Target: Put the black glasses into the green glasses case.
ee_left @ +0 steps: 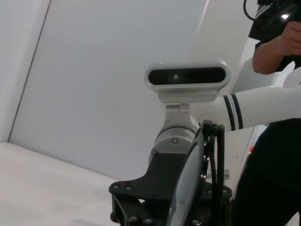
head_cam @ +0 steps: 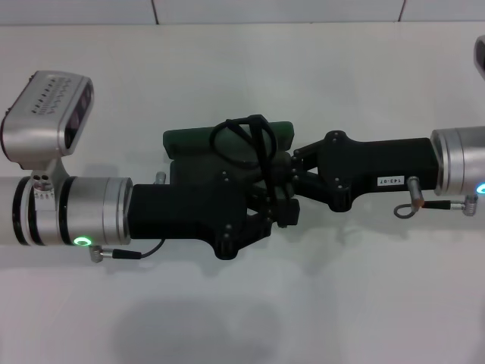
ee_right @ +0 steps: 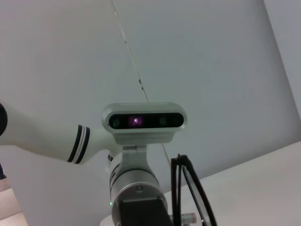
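The black glasses (head_cam: pixel 247 141) stand upright over the middle of the table, held up between my two grippers. My left gripper (head_cam: pixel 279 209) reaches in from the left and is shut on their lower part. My right gripper (head_cam: pixel 286 171) comes in from the right and meets the glasses near the same spot. The green glasses case (head_cam: pixel 189 141) lies on the table just behind and under them, partly hidden by the left gripper. The glasses show edge-on in the left wrist view (ee_left: pixel 207 174) and in the right wrist view (ee_right: pixel 187 193).
The white table (head_cam: pixel 250 68) stretches all around. A white wall (head_cam: pixel 91 10) runs along its far edge. A person in black (ee_left: pixel 277 52) stands behind the right arm in the left wrist view.
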`<move>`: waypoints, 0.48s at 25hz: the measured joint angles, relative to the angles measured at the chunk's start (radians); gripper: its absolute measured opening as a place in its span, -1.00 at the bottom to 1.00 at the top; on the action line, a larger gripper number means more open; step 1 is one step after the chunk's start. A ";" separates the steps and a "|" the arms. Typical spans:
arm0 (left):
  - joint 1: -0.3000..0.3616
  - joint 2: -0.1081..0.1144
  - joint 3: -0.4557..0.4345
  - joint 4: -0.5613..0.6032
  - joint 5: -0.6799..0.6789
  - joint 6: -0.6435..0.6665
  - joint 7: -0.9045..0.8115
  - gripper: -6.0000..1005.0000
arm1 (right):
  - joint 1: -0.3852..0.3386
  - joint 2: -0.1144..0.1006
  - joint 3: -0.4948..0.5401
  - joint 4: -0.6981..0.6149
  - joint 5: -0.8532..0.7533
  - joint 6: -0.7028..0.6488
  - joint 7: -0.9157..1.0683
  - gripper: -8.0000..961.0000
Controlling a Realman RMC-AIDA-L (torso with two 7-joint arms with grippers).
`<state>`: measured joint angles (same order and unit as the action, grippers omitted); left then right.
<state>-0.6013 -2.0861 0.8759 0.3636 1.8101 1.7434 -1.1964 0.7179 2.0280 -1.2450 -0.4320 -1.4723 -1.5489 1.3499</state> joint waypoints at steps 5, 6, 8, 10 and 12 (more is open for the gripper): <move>0.001 0.002 0.000 0.000 0.000 0.001 0.000 -0.97 | -0.006 -0.001 0.007 -0.002 0.004 0.005 0.000 -0.76; 0.003 0.003 0.000 0.000 0.000 0.002 0.000 -0.97 | -0.007 -0.002 0.008 -0.003 0.008 0.008 0.000 -0.76; 0.008 0.006 0.000 0.001 0.002 0.004 -0.002 -0.97 | -0.007 -0.005 0.009 -0.004 0.010 0.019 -0.002 -0.76; 0.016 0.012 0.000 0.005 0.015 0.005 -0.005 -0.97 | -0.005 -0.008 0.008 -0.009 0.007 0.041 -0.005 -0.76; 0.027 0.022 0.000 0.009 0.037 0.003 -0.004 -0.97 | -0.002 -0.011 0.001 -0.030 -0.006 0.076 -0.006 -0.76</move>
<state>-0.5744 -2.0645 0.8763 0.3726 1.8469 1.7460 -1.2005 0.7156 2.0171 -1.2440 -0.4621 -1.4781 -1.4732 1.3435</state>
